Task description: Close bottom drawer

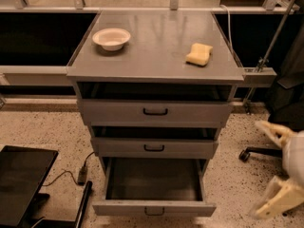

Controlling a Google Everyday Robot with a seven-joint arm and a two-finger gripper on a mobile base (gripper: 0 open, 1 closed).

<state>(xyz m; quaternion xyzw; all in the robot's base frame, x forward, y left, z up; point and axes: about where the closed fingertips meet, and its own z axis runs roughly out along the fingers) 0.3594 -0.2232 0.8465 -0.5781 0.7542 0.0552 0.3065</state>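
Observation:
The grey metal cabinet (156,65) has three drawers. The bottom drawer (154,207) is pulled far out, showing its empty dark inside, and has a small dark handle on its slim front. The middle drawer (154,147) and the top drawer (155,112) are each slightly out. My gripper (260,171) is at the lower right of the camera view, to the right of the bottom drawer and clear of it. Its cream fingers (281,197) are spread apart and hold nothing.
A white bowl (111,38) and a yellow sponge (199,54) lie on the cabinet top. A black flat panel (21,182) and a cable (71,172) lie on the speckled floor at the left. A chair base with a wheel (247,154) stands at the right.

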